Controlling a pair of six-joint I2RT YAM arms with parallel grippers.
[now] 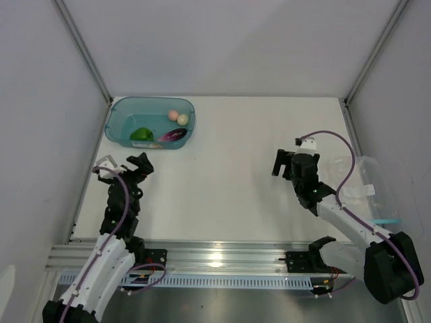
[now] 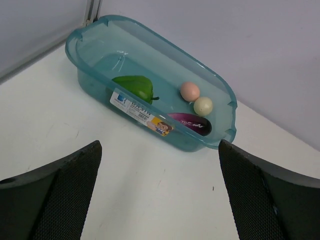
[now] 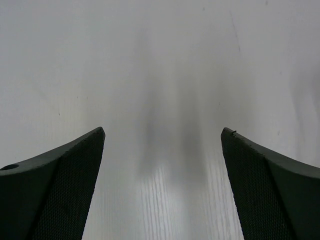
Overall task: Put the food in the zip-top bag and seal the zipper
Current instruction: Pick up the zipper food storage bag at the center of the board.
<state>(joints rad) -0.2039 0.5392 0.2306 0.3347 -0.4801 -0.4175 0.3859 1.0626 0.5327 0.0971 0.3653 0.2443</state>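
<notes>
The food lies in a teal tub [image 1: 149,121] at the back left: a green pepper [image 2: 134,86], a purple eggplant [image 2: 192,122], a pink ball [image 2: 190,91] and a cream ball [image 2: 203,105]. My left gripper [image 1: 129,165] hangs open a short way in front of the tub, with nothing between its fingers [image 2: 70,185]. The clear zip-top bag [image 1: 358,183] lies crumpled at the table's right edge, its light-blue zipper [image 1: 385,221] toward the near side. My right gripper [image 1: 289,156] stands open over bare table left of the bag; the right wrist view shows only the tabletop.
Grey walls close the table [image 1: 236,168] at the back and on both sides. An aluminium rail [image 1: 222,259] runs along the near edge by the arm bases. The right arm's forearm passes beside the bag.
</notes>
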